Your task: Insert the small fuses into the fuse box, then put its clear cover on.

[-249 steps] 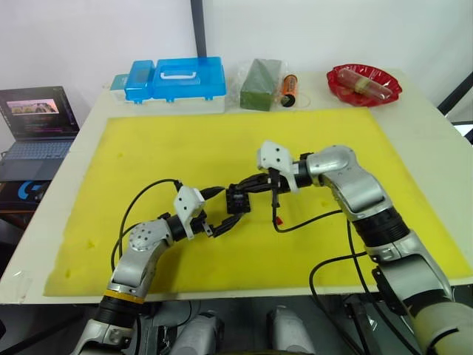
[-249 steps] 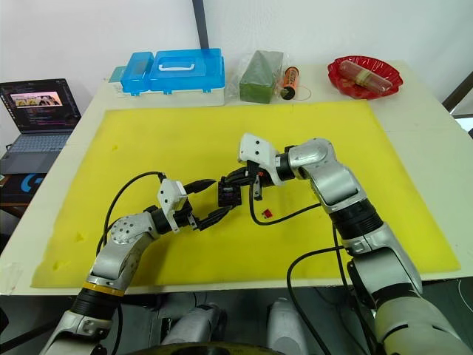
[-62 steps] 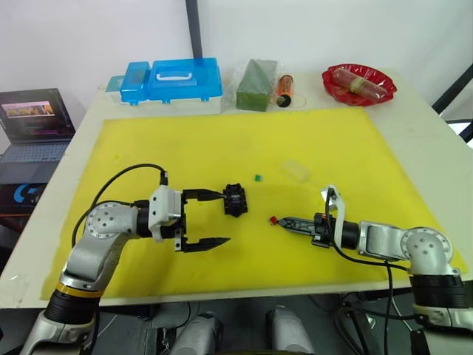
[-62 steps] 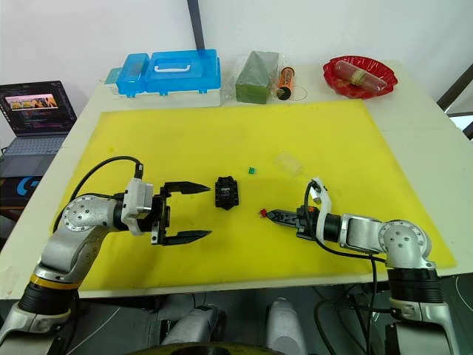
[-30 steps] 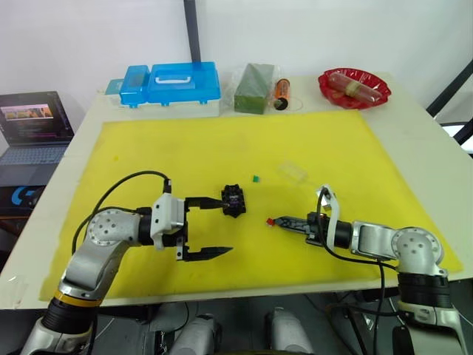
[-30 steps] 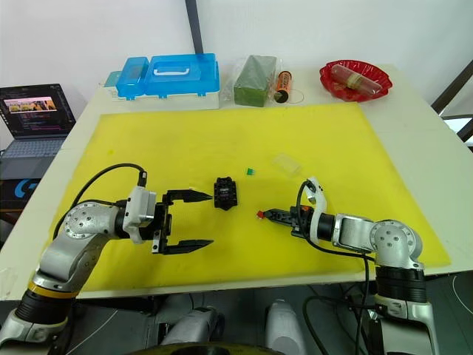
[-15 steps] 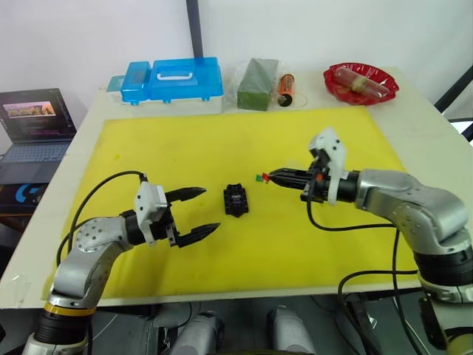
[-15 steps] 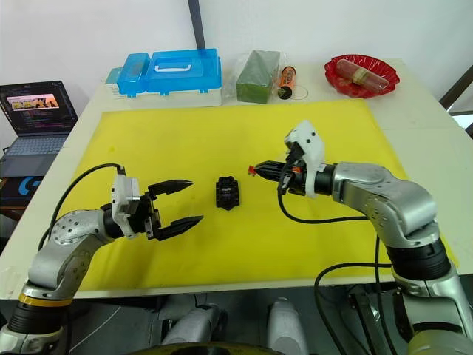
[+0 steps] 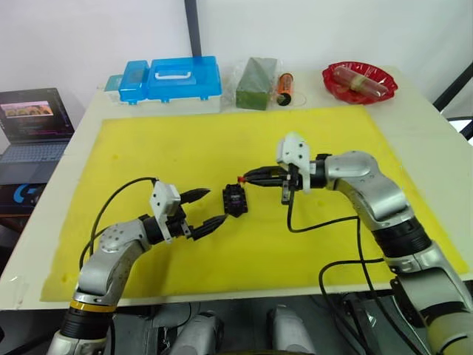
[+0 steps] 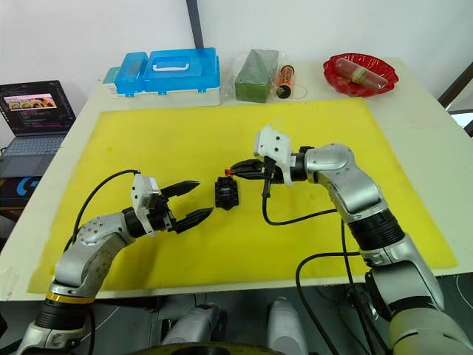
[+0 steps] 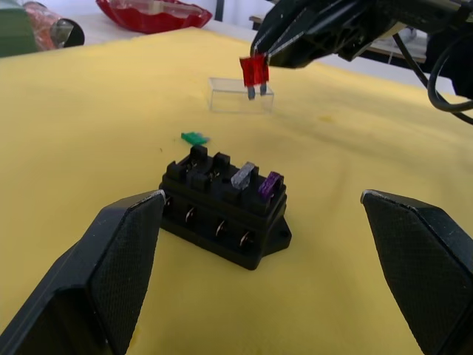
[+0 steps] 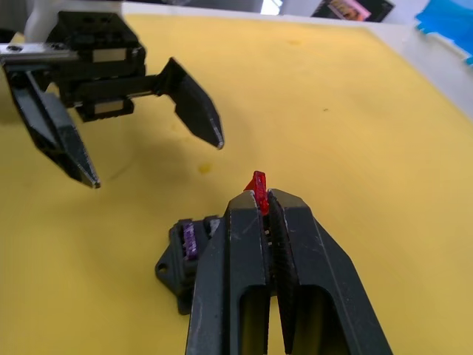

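The black fuse box [image 9: 235, 200] sits mid-mat, with a purple fuse [image 11: 269, 185] and a pale greyish one [image 11: 243, 176] seated in its slots. My right gripper [image 9: 244, 178] hovers just above and beyond it, shut on the red fuse [image 12: 258, 191], which hangs prongs down. To the left of the box my left gripper [image 9: 214, 206] is open, its fingers [image 11: 111, 274] spread to either side and clear of it. A green fuse [image 11: 194, 137] lies loose on the mat behind the box. Further back is the clear cover [image 11: 241, 95].
The yellow mat [image 9: 185, 140] covers most of the white table. Along the far edge stand a blue case [image 9: 172, 78], a green block [image 9: 259, 74], an orange cylinder [image 9: 284, 87] and a red dish [image 9: 358, 80]. A laptop [image 9: 33, 122] sits off the left side.
My right gripper has carried the red fuse leftward until it is over the fuse box. My left gripper has moved in closer to the box, its fingers still fully spread.
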You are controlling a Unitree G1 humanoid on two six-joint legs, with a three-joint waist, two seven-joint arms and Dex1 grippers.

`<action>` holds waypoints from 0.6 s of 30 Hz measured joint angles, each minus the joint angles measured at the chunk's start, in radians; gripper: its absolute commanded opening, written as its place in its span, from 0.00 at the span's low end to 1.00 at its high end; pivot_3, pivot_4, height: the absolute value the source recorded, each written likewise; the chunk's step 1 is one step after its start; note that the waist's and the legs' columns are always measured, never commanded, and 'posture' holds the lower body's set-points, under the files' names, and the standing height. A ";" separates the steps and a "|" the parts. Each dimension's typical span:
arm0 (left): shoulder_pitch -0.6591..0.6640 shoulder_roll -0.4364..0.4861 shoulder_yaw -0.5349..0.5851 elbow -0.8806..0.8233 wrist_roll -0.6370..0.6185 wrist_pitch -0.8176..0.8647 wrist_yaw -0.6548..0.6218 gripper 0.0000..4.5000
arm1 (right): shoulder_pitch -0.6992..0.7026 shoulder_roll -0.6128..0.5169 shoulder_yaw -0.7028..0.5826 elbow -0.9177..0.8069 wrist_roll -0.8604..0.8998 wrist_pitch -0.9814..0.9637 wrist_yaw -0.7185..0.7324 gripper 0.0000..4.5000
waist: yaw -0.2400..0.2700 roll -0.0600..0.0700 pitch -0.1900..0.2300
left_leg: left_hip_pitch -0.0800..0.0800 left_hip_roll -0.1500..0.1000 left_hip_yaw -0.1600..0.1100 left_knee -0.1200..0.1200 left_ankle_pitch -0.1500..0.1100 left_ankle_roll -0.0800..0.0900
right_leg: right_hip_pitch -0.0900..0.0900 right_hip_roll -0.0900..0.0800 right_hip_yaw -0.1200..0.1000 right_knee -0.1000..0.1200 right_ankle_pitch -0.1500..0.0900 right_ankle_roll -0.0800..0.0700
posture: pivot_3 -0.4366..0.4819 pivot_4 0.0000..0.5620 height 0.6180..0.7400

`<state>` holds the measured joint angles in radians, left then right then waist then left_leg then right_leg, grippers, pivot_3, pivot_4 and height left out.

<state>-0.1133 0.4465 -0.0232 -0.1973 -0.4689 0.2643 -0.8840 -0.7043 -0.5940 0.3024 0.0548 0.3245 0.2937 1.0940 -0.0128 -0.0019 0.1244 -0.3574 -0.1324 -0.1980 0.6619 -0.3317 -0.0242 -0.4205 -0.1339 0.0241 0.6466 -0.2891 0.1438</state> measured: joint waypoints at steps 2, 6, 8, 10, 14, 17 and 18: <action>0.000 -0.005 0.000 0.003 0.005 -0.006 0.009 1.00 | -0.024 0.032 0.005 0.049 -0.025 -0.039 0.021 0.00 | -0.001 0.000 0.000 | 0.000 0.000 0.000 0.000 0.000 0.000 | 0.000 0.000 0.000 0.000 0.000 0.000 | 0.48 0.27 1.00; -0.007 -0.017 -0.002 0.025 0.019 -0.006 0.024 1.00 | -0.057 0.075 0.008 0.131 -0.066 -0.097 0.045 0.00 | 0.000 0.000 0.000 | 0.000 0.000 0.000 0.000 0.000 0.000 | 0.000 0.000 0.000 0.000 0.000 0.000 | 0.48 0.27 1.00; -0.009 -0.018 -0.002 0.033 0.023 -0.006 0.029 1.00 | -0.062 0.084 0.006 0.155 -0.078 -0.112 0.054 0.00 | 0.000 0.000 0.000 | 0.000 0.000 0.000 0.000 0.000 0.000 | 0.000 0.000 0.000 0.000 0.000 0.000 | 0.48 0.27 1.00; -0.017 -0.020 -0.002 0.036 0.024 -0.006 0.031 1.00 | -0.063 0.090 0.006 0.170 -0.089 -0.122 0.062 0.00 | 0.000 0.000 0.000 | 0.000 0.000 0.000 0.000 0.000 0.000 | 0.000 0.000 0.000 0.000 0.000 0.000 | 0.48 0.27 1.00; -0.024 -0.017 -0.004 0.038 0.030 -0.008 0.026 1.00 | -0.066 0.098 0.006 0.191 -0.108 -0.139 0.074 0.00 | -0.002 0.000 0.000 | 0.000 0.000 0.000 0.000 0.000 0.000 | -0.001 0.000 0.000 0.001 0.000 0.000 | 0.48 0.27 1.00; -0.032 -0.012 -0.012 0.038 0.045 -0.012 0.012 1.00 | -0.070 0.110 0.005 0.222 -0.125 -0.164 0.080 0.00 | -0.002 0.000 0.000 | 0.000 0.000 0.000 0.000 0.000 0.000 | -0.001 0.000 0.000 0.001 0.000 0.000 | 0.48 0.27 1.00; -0.037 -0.013 -0.018 0.039 0.046 -0.012 0.011 1.00 | -0.075 0.117 0.005 0.242 -0.130 -0.176 0.083 0.00 | -0.002 0.000 0.000 | 0.000 0.000 0.000 0.000 0.000 0.000 | -0.001 0.000 0.000 0.001 0.000 0.000 | 0.48 0.27 1.00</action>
<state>-0.1504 0.4332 -0.0415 -0.1585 -0.4232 0.2519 -0.8733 -0.7793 -0.4768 0.3076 0.2967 0.1944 0.1177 1.1766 -0.0144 -0.0019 0.1244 -0.3574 -0.1324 -0.1976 0.6618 -0.3320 -0.0247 -0.4215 -0.1339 0.0242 0.6474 -0.2890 0.1437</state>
